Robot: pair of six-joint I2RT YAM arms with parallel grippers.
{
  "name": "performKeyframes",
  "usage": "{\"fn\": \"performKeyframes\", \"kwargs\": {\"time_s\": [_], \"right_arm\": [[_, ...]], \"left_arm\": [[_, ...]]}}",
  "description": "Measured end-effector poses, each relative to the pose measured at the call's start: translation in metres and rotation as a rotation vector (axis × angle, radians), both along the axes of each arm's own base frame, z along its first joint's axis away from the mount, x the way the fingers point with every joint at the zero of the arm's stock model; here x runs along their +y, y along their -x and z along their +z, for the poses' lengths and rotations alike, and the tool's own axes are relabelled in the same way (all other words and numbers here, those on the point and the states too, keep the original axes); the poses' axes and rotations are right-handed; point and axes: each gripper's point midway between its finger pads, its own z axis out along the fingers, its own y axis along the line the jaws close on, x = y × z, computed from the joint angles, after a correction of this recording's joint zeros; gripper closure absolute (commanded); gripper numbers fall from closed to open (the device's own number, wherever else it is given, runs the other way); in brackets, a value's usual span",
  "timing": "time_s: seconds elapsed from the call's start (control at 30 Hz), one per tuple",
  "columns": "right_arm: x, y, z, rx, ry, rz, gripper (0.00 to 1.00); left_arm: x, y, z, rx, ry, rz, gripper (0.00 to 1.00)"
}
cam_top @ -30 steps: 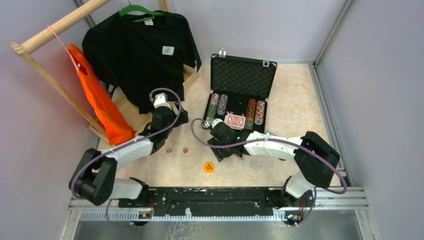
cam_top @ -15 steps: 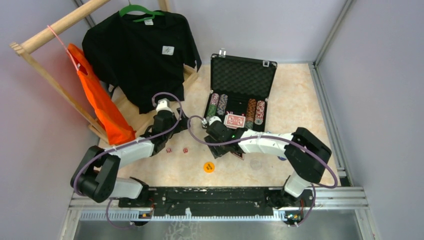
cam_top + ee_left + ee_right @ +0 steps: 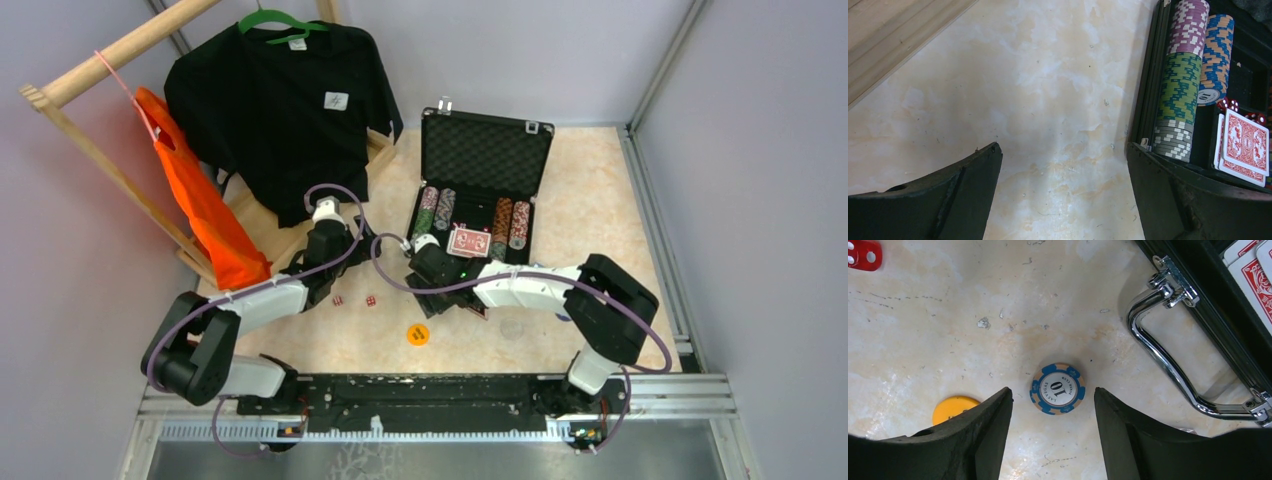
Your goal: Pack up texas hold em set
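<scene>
Poker case [image 3: 486, 150]: sits open at the far middle of the table [image 3: 590, 220], with its lid up.
Chips [image 3: 1180, 75]: lie in rows in the left slots of the case.
Cards [image 3: 1245, 147]: red backs up, in the case, just right of the chips.
Red dice [image 3: 1228, 104]: in the case, touching the cards.
Loose chip [image 3: 1057, 388]: blue and white, flat on the table, near the case handle [image 3: 1158, 355].
Right hand [image 3: 1052, 392]: partly open, with one finger on each side of the loose chip, not touching it.
Left hand [image 3: 1063, 150]: wide open, holding nothing, over bare table just left of the case.
Yellow token [image 3: 950, 409]: flat on the table, near the loose chip.
Loose dice [image 3: 370, 300]: two, side by side, left of the right hand.
</scene>
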Motion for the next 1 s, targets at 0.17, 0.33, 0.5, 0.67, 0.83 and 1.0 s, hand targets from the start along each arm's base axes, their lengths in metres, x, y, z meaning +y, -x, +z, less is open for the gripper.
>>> {"fn": "performKeyframes", "kwargs": {"time_s": [0.17, 0.33, 0.5, 0.67, 0.83, 1.0], "right_arm": [[0.003, 0.004, -0.004, -0.003, 0.01, 0.012, 0.4], [0.002, 0.007, -0.016, 0.008, 0.035, 0.002, 0.41], [0.002, 0.006, -0.017, 0.002, 0.033, -0.01, 0.48], [0.001, 0.005, -0.016, -0.006, 0.032, -0.016, 0.57], [0.002, 0.005, -0.016, -0.005, 0.028, -0.023, 0.66], [0.001, 0.005, -0.015, -0.002, 0.025, -0.03, 0.68]], "left_arm": [[0.0, 0.001, -0.001, 0.006, -0.003, 0.0, 0.01], [0.001, 0.002, -0.003, 0.014, -0.005, -0.001, 0.01], [0.0, 0.003, -0.003, 0.016, -0.002, -0.008, 0.01], [-0.001, 0.003, -0.003, 0.017, 0.0, -0.011, 0.01], [-0.001, 0.003, -0.003, 0.017, 0.0, -0.012, 0.01], [-0.002, 0.003, -0.003, 0.019, 0.002, -0.016, 0.01]]}}
